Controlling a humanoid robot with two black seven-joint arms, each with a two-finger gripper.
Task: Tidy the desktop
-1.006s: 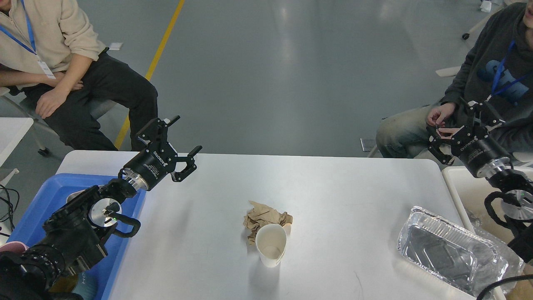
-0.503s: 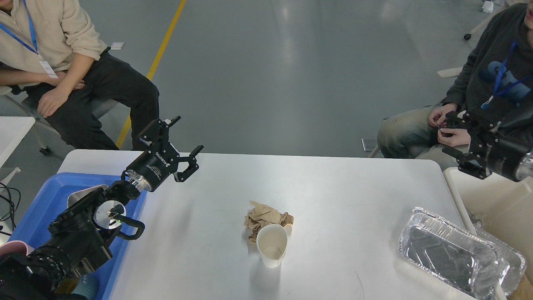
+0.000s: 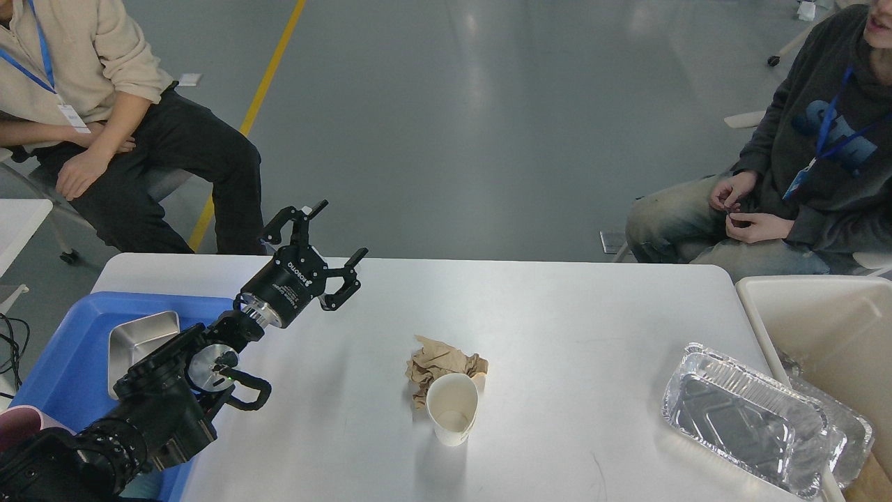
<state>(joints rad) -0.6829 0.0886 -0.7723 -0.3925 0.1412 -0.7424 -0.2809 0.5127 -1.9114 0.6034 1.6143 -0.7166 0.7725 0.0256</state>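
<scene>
you're looking at a lab or industrial test hall: a smooth grey painted floor (image 3: 446, 104) with a yellow lane line (image 3: 254, 111) runs behind the white desktop (image 3: 557, 321), and at its far corners two seated people wear blue lanyards (image 3: 43, 49) with a badge (image 3: 73, 118), watching like staff.

The broad rectangular worktop (image 3: 557, 328) is plain white with faint grey scuffs. The crumpled paper wad (image 3: 439, 364) is brown; the paper cup (image 3: 452, 408) touching it is cream-white. The ribbed foil tray (image 3: 749, 418) is shiny silver, the plastic tray (image 3: 63, 348) blue, the bin (image 3: 822, 328) beige. The left hand (image 3: 334, 258) is black with white lettering.
</scene>
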